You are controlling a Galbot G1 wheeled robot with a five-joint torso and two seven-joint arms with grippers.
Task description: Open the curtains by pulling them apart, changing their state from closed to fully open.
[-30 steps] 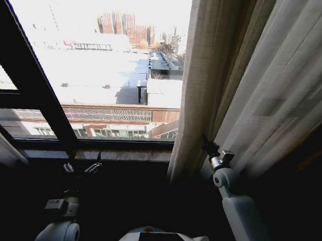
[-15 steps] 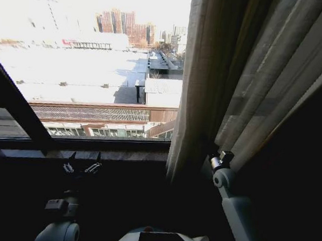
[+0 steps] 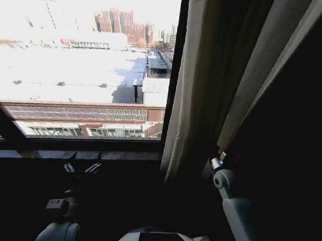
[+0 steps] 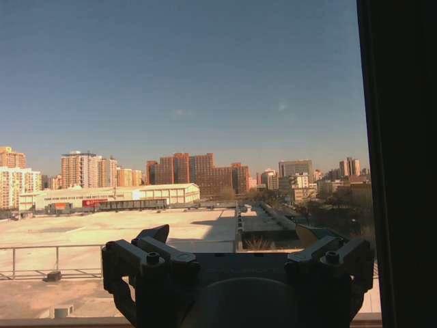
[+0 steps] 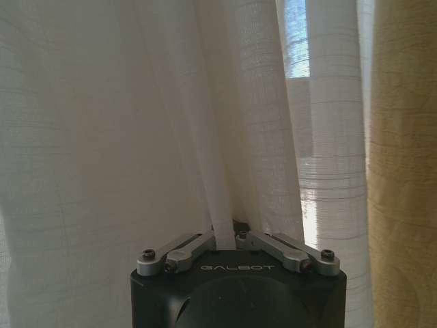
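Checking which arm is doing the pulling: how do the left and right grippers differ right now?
The right gripper is shut on a pleat of the curtain; the left gripper is open and holds nothing. The right gripper is raised at the curtain's edge on the robot's right; the left gripper sits low before the window sill, facing the glass and the city outside. Both are dark two-finger grippers.

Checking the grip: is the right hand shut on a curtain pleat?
Yes, the right hand pinches a pleat of the curtains between its closed fingers.
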